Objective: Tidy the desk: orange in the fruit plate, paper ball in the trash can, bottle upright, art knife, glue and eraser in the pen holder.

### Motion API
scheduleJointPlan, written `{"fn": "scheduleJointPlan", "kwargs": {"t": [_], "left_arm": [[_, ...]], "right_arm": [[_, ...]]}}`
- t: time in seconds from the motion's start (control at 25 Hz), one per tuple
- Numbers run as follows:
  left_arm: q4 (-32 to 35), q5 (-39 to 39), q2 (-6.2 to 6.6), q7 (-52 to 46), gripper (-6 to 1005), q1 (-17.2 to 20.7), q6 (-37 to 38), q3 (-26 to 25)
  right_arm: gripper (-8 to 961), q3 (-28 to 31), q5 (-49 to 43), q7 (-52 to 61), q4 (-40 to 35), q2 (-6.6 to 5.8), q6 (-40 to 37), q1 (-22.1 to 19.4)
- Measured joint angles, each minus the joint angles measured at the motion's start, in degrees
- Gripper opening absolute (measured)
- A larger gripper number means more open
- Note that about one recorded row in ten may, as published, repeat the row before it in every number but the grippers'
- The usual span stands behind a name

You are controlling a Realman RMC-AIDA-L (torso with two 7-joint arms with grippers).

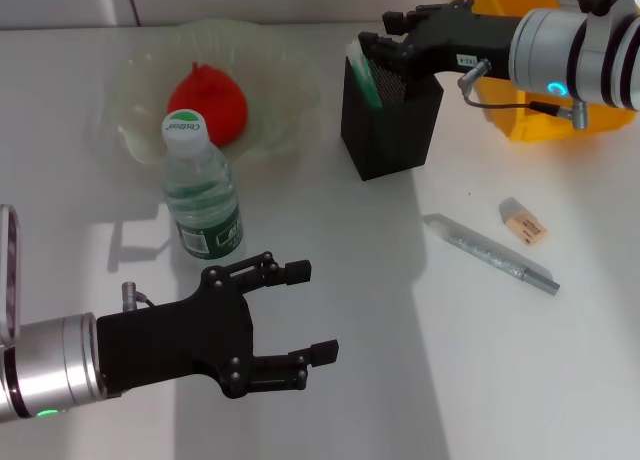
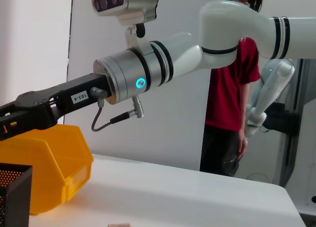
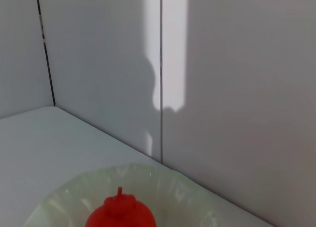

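Your left gripper [image 1: 300, 315], fingers spread, hovers over bare desk [image 1: 400, 380] near the bottle [image 1: 202, 195]; right gripper [image 1: 388, 32] tops the pen holder [image 1: 392, 115], fingers unreadable.

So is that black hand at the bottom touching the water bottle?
Apart. In the head view the left hand hangs open, nearer the camera than the bottle, with white table showing between its fingers and the bottle's base.

Left gripper [image 1: 300, 325] low at near left of the head view, arm coming in from the left edge, wrist roughly level, black fingers spread wide apart and pointing right, nothing between them. Right gripper [image 1: 385, 40] at far right, arm reaching in from the right edge, forearm about horizontal, pointing left; finger gap not readable. Left wrist view shows the right arm's silver wrist with its blue ring light.
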Motion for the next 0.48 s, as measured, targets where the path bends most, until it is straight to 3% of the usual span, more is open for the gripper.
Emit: {"fn": "scheduleJointPlan", "kwargs": {"t": [0.24, 0.48], "left_arm": [[0.0, 0.0, 0.0, 0.0, 846, 0.0, 0.0, 0.0], [0.0, 0.0, 0.05, 0.0, 846, 0.0, 0.0, 0.0]], "right_arm": [[368, 0.7, 0.2, 0.6, -0.7, -0.02, -2.0, -0.7], [518, 2.2, 0.2, 6.1, -11.3, -0.09, -7.5, -5.8]]}}
